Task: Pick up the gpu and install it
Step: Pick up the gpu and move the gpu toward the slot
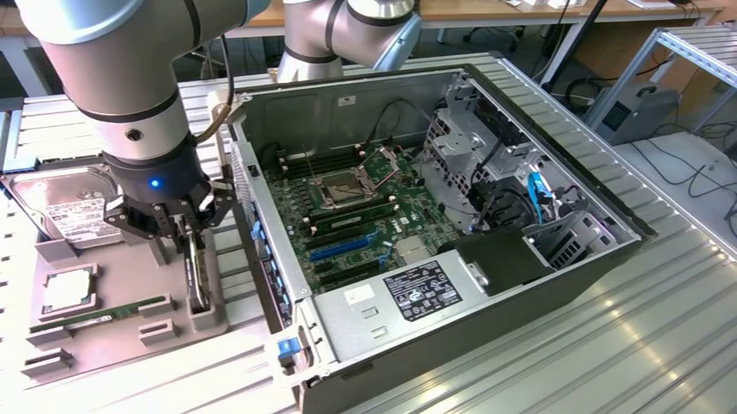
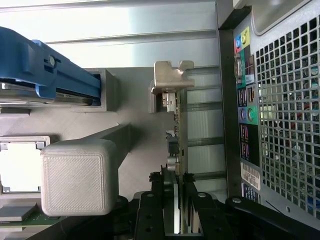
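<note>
The gripper (image 1: 192, 246) hangs low at the exterior view's left, about mid-height in the frame. Its two black fingers (image 2: 157, 200) press against opposite faces of the gpu (image 2: 180, 122); no gap shows between them and the card, so the claw is clamped on the gpu's edge. The gpu (image 1: 200, 274) stands on edge in a slot of a grey printed stand (image 1: 214, 315), with its silver end bracket (image 2: 172, 75) at the end away from the fingers. The stand belongs to a grey parts tray (image 1: 116, 341) in the lower left of the exterior view. The tray also carries a RAM stick (image 1: 98, 316), a processor (image 1: 67, 289) and, further up the frame, a hard drive (image 1: 69, 207) with a white label. Just beside the tray, towards the exterior view's right, lies the open computer case (image 1: 345, 103) with its green motherboard (image 1: 357, 216) exposed and a power supply (image 1: 420, 289) near the lower edge. In the wrist view the case's rear ports (image 2: 245, 100) and vent grille (image 2: 290, 125) run alongside the card. Everything rests on a ribbed metal table (image 1: 645, 345)
</note>
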Robot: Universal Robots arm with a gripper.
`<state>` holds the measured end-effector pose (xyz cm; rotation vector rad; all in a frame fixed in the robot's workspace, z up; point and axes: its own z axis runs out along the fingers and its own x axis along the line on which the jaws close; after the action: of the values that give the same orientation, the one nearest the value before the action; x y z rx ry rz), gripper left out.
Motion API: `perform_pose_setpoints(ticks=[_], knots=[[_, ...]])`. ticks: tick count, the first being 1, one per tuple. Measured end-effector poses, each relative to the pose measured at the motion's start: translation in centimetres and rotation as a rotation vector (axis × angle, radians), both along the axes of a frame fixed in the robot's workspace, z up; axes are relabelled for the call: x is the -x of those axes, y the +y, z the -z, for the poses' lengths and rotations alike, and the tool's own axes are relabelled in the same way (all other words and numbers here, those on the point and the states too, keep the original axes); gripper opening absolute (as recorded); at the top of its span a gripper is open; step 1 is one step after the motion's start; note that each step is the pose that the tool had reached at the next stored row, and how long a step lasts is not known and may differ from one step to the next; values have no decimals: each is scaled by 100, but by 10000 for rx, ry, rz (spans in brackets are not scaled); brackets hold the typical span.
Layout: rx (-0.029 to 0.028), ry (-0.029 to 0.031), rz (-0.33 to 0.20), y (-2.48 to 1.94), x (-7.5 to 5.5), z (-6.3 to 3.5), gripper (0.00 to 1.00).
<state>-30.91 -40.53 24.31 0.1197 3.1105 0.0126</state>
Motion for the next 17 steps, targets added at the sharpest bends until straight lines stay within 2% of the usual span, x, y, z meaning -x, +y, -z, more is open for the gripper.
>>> perform_pose_setpoints(ticks=[17], knots=[[0,-1,0,0,0,-10,27]])
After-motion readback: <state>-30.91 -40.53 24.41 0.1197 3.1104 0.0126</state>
